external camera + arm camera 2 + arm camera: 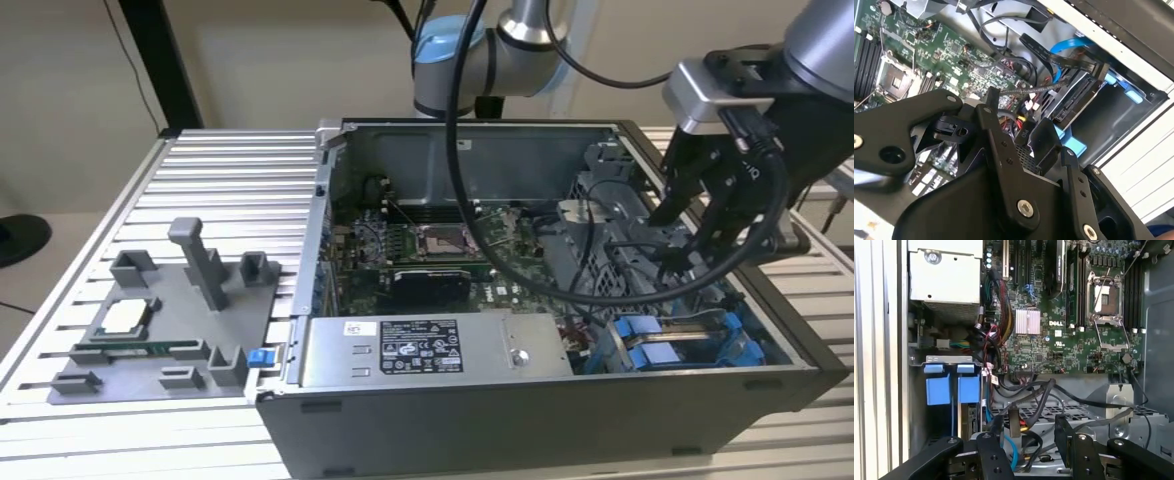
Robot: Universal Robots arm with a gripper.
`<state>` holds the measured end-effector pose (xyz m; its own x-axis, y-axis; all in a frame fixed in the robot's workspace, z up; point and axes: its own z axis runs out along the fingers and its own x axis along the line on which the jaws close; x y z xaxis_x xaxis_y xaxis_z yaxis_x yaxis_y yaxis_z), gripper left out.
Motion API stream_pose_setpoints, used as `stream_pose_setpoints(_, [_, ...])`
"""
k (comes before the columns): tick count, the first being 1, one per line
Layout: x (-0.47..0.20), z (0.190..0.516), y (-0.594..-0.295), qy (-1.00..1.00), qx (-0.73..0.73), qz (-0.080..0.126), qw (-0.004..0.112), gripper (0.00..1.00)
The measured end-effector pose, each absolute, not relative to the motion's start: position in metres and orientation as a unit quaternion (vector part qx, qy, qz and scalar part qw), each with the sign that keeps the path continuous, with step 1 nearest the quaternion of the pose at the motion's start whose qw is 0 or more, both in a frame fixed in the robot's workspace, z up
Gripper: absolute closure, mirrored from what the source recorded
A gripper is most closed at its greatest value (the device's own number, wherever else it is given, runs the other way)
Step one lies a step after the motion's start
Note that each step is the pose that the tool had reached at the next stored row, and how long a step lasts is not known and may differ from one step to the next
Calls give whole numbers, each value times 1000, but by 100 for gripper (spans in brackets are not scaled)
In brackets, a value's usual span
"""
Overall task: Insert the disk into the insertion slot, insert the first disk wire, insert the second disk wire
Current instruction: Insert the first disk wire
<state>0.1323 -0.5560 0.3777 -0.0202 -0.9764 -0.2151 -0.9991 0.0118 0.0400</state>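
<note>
the table is ribbed bare aluminium, softly shiny. the computer case is matt dark-grey metal. the gripper looks matt black with bright metal screw heads. the insertion slot has smooth blue plastic rails. the motherboard is green, faintly glossy.

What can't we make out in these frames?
- Second wrist view: the disk label faces away; its near end sits behind the gripper.
- Exterior view: how deep the disk sits in the insertion slot; gripper and cables cover it.
- First wrist view: the slot's lower part, behind the gripper.
</note>
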Motion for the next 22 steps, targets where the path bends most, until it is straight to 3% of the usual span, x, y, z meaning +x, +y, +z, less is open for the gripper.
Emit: stream_pose_setpoints(22, [132, 366, -556, 708, -697, 96, 67, 0])
